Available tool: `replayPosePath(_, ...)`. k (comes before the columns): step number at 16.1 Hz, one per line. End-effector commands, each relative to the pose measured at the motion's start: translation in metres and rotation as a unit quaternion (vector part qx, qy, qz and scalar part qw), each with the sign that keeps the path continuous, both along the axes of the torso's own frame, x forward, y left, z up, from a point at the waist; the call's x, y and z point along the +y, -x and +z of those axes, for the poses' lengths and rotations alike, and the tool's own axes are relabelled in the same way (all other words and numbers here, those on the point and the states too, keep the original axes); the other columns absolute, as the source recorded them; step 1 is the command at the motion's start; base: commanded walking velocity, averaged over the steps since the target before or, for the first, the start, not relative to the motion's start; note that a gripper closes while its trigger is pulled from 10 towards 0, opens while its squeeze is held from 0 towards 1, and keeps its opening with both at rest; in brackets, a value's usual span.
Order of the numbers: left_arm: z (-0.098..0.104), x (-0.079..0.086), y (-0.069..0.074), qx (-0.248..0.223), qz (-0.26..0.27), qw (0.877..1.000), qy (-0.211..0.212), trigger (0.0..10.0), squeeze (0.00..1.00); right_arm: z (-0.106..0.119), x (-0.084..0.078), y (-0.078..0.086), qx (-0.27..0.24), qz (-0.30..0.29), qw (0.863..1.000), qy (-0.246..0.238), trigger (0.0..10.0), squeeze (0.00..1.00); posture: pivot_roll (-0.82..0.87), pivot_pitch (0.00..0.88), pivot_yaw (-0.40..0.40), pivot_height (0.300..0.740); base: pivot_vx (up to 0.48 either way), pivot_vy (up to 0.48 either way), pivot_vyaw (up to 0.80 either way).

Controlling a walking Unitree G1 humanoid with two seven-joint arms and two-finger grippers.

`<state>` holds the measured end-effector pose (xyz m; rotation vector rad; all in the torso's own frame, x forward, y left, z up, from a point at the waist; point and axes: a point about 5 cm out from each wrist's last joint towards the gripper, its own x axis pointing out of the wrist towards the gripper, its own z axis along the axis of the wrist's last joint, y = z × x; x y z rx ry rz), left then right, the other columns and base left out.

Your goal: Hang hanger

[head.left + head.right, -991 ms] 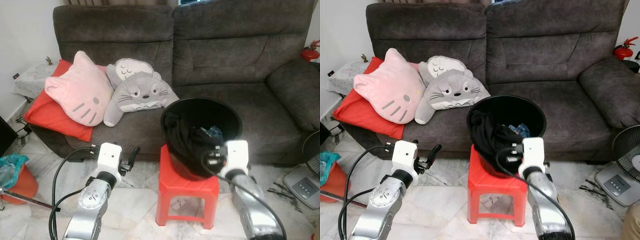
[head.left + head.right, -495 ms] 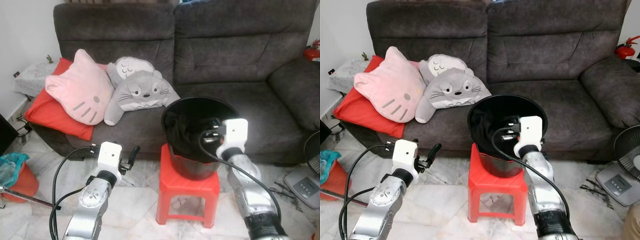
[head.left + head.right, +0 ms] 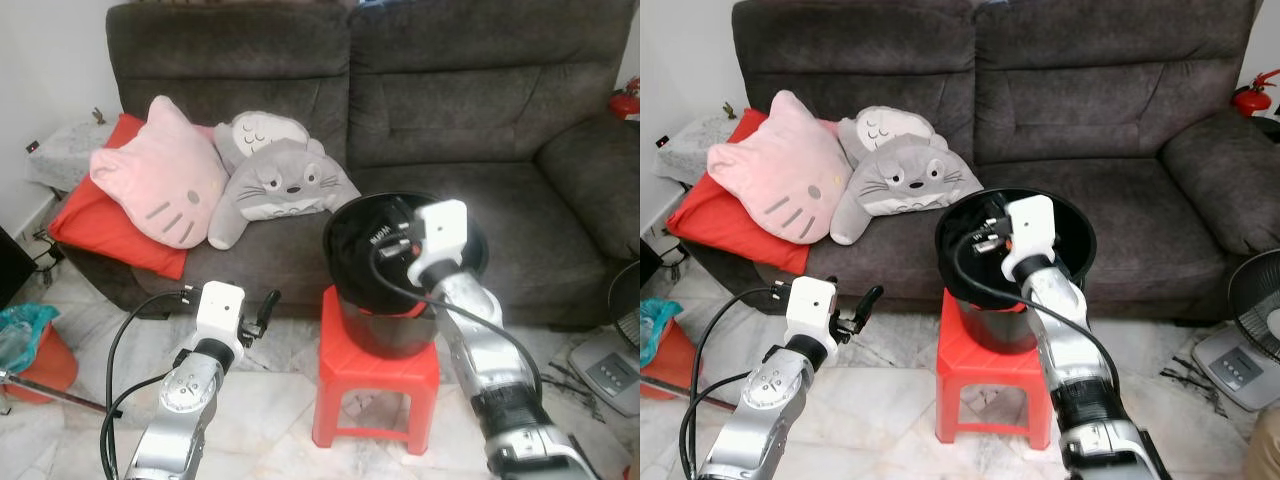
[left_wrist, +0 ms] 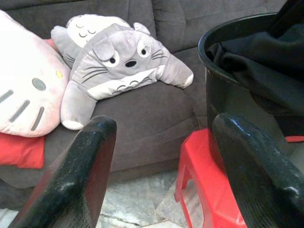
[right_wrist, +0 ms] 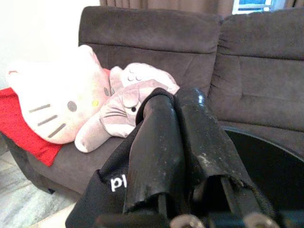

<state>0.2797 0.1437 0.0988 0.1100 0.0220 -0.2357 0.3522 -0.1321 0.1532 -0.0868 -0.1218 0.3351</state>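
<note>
A black bucket (image 3: pixel 472 243) stands on a red plastic stool (image 3: pixel 375 368) in front of the sofa. A black garment (image 3: pixel 362 252) with white lettering hangs over the bucket's left rim. My right gripper (image 3: pixel 390 228) hovers over the bucket's mouth, shut on a fold of that garment (image 5: pixel 111 192), which drapes over its fingers (image 5: pixel 156 142). My left gripper (image 3: pixel 265 308) is held low, left of the stool, and is open with nothing between its fingers (image 4: pixel 90 161). The bucket's wall (image 4: pixel 223 95) and the stool (image 4: pixel 204 180) lie just ahead of the left gripper.
A dark grey sofa (image 3: pixel 450 110) fills the back. On its left seat lie a pink cat cushion (image 3: pixel 160 180), a grey plush (image 3: pixel 285 185) and a red cushion (image 3: pixel 95 235). A fan (image 3: pixel 620 340) stands at the right, an orange bucket (image 3: pixel 35 365) at the left.
My right gripper has risen from the bucket's front rim and moved left over its mouth, pulling the black garment up with it. The left arm has not moved.
</note>
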Motion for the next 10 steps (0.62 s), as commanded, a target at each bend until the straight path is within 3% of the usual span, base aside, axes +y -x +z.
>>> replayPosePath(1,0.002,0.004,-0.002,-0.007,0.005,1.0,-0.014,10.0,0.0,0.009,0.008,-0.004,-0.02,0.026,0.999,0.012,0.0,0.0,-0.02,0.0,0.079,0.74,0.0,0.0,0.0)
replayPosePath(3,0.002,0.004,-0.003,-0.007,0.004,1.0,-0.014,10.0,0.0,0.012,0.011,-0.005,-0.024,0.035,0.999,0.015,0.0,0.0,-0.02,0.0,0.079,0.74,0.0,0.0,0.0)
replayPosePath(6,0.002,0.003,-0.003,-0.006,0.001,1.0,-0.015,10.0,0.0,0.031,0.027,-0.008,-0.059,0.109,0.992,0.034,0.0,0.0,-0.02,0.0,0.081,0.74,0.0,0.0,0.0)
replayPosePath(10,0.001,0.002,-0.003,-0.004,-0.001,1.0,-0.015,10.0,0.0,0.005,0.032,-0.01,0.003,0.123,0.987,0.103,0.0,0.0,-0.02,0.0,0.08,0.74,0.0,0.0,0.0)
